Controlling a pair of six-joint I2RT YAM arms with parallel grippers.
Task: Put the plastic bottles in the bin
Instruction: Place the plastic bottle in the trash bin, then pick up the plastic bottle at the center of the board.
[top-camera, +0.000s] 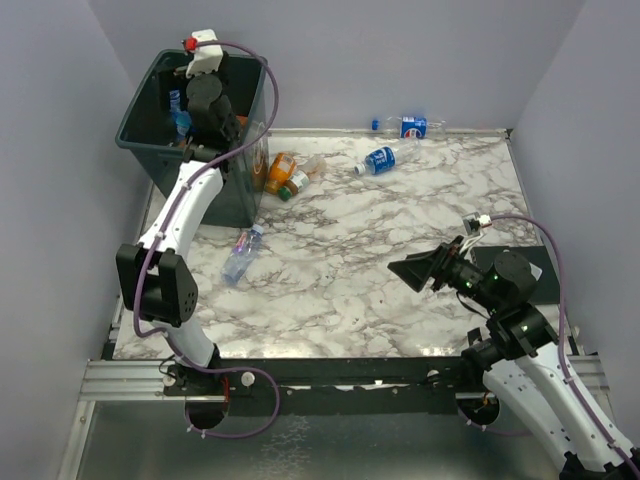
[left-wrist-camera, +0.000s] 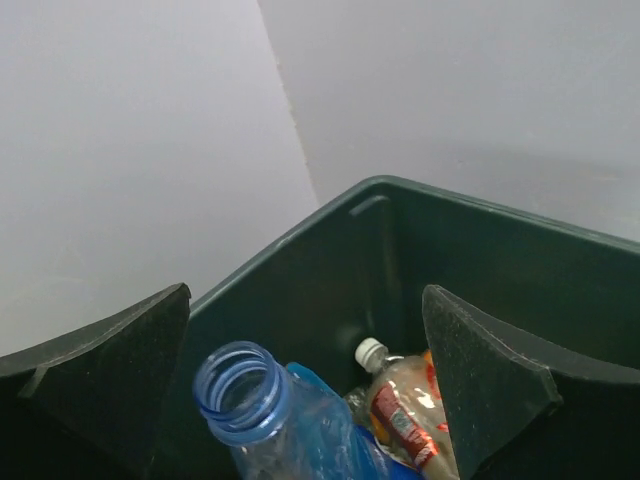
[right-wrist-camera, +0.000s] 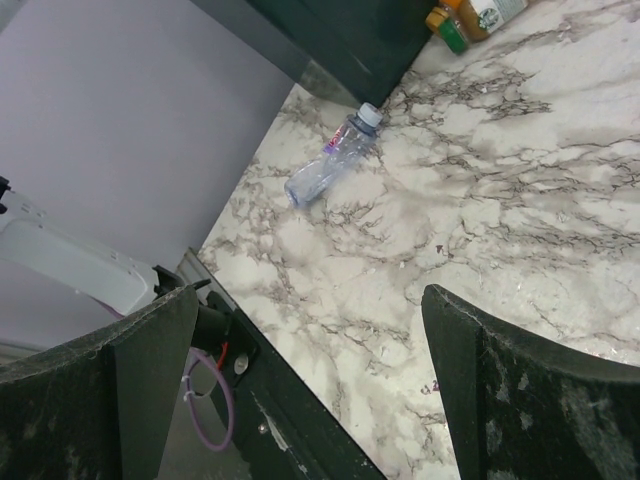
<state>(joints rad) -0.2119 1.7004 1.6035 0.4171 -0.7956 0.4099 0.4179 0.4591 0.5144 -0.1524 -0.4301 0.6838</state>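
Note:
The dark green bin stands at the table's back left. My left gripper hangs open over its inside. In the left wrist view a blue capless bottle lies loose between the spread fingers of the left gripper, touching neither. A red-labelled, white-capped bottle lies beside it inside the bin. On the table lie a clear bottle, orange bottles against the bin, and two blue-labelled bottles. My right gripper hovers open and empty over the right side.
Lilac walls close in the marble table on the left, back and right. A metal rail carrying the arm bases runs along the near edge. A dark mat lies by the right arm.

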